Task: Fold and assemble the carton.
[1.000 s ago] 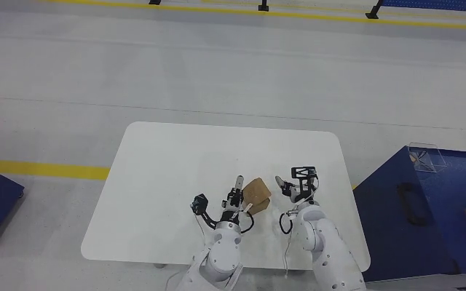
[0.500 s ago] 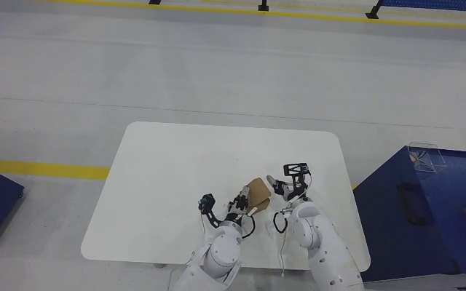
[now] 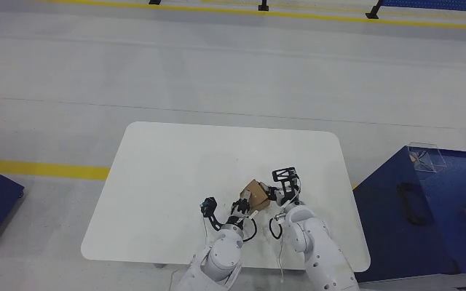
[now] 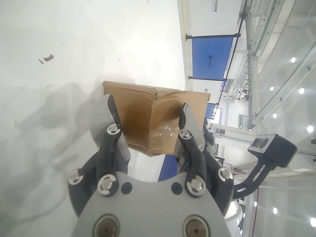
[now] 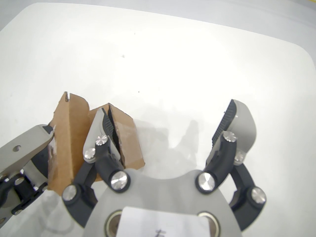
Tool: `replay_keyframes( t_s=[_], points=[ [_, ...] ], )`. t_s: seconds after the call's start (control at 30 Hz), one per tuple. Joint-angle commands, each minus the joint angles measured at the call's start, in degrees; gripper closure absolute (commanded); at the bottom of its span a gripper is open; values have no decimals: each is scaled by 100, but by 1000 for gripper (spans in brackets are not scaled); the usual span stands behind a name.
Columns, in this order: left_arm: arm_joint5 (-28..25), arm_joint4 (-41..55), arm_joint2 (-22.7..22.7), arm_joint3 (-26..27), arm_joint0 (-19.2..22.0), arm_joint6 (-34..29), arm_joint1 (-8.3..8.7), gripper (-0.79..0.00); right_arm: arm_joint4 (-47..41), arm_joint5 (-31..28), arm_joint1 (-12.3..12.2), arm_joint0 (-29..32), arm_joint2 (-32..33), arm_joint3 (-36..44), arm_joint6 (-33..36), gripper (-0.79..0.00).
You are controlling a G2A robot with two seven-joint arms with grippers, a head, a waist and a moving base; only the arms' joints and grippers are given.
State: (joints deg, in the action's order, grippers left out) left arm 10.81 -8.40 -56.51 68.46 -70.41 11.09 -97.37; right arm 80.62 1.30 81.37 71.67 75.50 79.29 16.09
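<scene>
One cardboard carton (image 3: 256,193), at 3 o'clock from the white table's (image 3: 167,167) centre, is pinched by the left gripper (image 4: 147,103) and touched by the widely spread right gripper (image 5: 167,107).

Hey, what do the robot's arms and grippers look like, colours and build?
The left arm and right arm have smooth, rounded white shells, with thin black cables looping at the wrists. The left gripper and right gripper match: silver-grey fingers with black ribbed pads, black linkages and silver pins, on a pale grey plate.

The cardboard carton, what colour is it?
The cardboard carton is plain brown, clearest in the left wrist view.
</scene>
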Motion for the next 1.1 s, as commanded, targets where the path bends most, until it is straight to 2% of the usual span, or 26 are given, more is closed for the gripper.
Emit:
replay_keyframes(
  t_s=[0.0, 0.23, 0.43, 0.7, 0.87, 1.0, 1.07],
  points=[
    [14, 5, 11, -50, 23, 15, -11, -434, -12, 6, 2, -61, -7, -87, 31, -785],
    [44, -41, 81, -211, 109, 146, -59, -434, -106, 1, -4, -163, 31, -252, 16, -785],
    [29, -51, 103, -267, 148, 197, -89, -474, -191, -52, -34, -130, 166, -194, 22, -785],
    [33, -81, 96, -329, 185, 248, -118, -465, -437, -461, -88, -112, 330, -159, 283, -785],
    [36, -94, 88, -378, 196, 261, -133, -449, -430, -451, -93, -124, 279, -225, 259, -785],
    [89, -144, 108, -465, 231, 281, -151, -391, -426, -432, -97, -161, 257, -296, 248, -785],
    [99, -145, 117, -508, 248, 292, -162, -406, -442, -424, -100, -174, 256, -316, 243, -785]
  ],
)
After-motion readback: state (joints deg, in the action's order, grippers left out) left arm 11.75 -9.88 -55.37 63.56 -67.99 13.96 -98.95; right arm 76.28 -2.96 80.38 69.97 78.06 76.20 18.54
